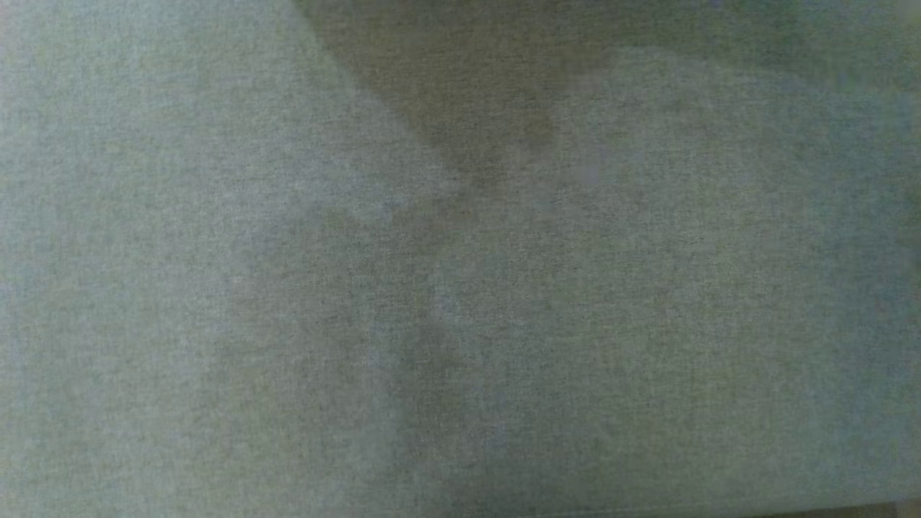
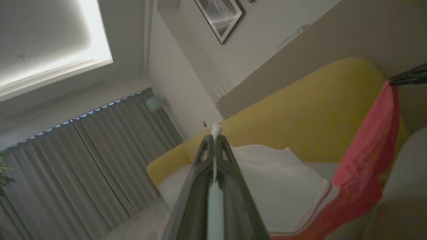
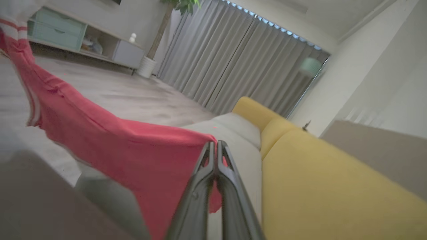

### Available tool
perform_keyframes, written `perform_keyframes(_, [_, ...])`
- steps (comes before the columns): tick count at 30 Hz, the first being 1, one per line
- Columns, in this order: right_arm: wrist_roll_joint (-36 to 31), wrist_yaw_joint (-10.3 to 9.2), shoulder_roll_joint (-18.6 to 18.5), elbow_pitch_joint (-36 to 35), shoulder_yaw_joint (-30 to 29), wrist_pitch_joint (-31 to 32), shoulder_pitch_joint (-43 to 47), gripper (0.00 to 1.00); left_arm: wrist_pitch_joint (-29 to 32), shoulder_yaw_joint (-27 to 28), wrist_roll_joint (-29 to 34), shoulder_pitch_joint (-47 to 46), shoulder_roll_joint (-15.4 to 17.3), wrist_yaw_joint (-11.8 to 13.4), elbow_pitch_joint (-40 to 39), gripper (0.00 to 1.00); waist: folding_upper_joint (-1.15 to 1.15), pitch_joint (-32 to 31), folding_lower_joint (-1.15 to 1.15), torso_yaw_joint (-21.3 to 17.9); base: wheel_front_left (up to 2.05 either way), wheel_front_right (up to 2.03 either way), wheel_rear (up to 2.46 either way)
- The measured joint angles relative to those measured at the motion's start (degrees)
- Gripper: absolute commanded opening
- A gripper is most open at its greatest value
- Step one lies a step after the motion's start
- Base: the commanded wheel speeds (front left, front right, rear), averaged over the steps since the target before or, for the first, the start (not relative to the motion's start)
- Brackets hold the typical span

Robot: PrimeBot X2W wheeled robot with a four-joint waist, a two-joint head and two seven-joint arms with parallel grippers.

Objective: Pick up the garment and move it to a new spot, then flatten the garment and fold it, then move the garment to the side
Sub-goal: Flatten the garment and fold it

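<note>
The garment (image 2: 287, 186) is red with a white part and striped edges, and it hangs stretched above the sofa between both grippers. My left gripper (image 2: 215, 136) is shut on its white edge; a small tuft of cloth pokes out past the fingertips. Up at the right of the left wrist view, my right gripper (image 2: 408, 76) pinches the red end. Seen from the right wrist, the right gripper (image 3: 215, 146) is shut on a red corner of the garment (image 3: 133, 150), and the cloth runs away to the upper left.
A yellow sofa back (image 3: 317, 186) and pale seat cushion (image 3: 240, 133) lie under the garment. Grey curtains (image 3: 233, 56), a low cabinet (image 3: 66, 36) and a potted plant (image 3: 146, 65) stand across the floor. The head view gives a blurred grey-green woven surface (image 1: 460, 288).
</note>
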Motion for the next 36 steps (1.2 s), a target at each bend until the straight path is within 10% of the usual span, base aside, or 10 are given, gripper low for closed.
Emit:
perform_keyframes(21, [6.0,0.00,0.1,-11.1,-4.9,0.1,56.4,0.00,0.1,-2.2,-11.8,74.8,10.0,4.7,-18.8,0.00,0.01,-15.7,-0.04,-0.3,0.00,0.00,0.00])
perform_keyframes(36, [7.5,0.00,-1.0,-16.0,-8.9,0.1,69.1,0.00,5.8,-3.5,-15.5,78.3,15.2,3.1,-26.6,0.00,0.01,-20.0,-0.03,0.1,0.00,0.00,0.00])
